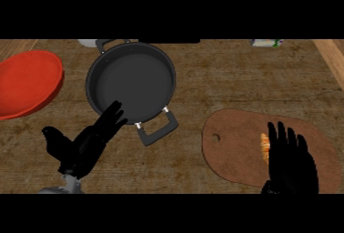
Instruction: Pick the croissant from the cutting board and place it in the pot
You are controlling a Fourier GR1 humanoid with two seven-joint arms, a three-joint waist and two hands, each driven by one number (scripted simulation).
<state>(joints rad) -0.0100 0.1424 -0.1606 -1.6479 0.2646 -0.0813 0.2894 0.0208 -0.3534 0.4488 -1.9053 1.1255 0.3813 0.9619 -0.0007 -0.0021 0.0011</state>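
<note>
This looks like a kitchen. The brown wooden counter top (222,82) holds cooking things. A round dark grey metal pot with two handles (132,84) sits just past the black left hand (84,143). A big red bowl (25,84) is farther to that hand's left. A brown wooden cutting board with a small hole (232,145) lies under the black right hand (290,161), with an orange-brown bit of food (265,146), maybe bread, on it.

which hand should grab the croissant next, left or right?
Right. The right hand is open over the cutting board, directly beside the croissant, partly covering it. The left hand is open near the pot, across the counter from the board.
</note>
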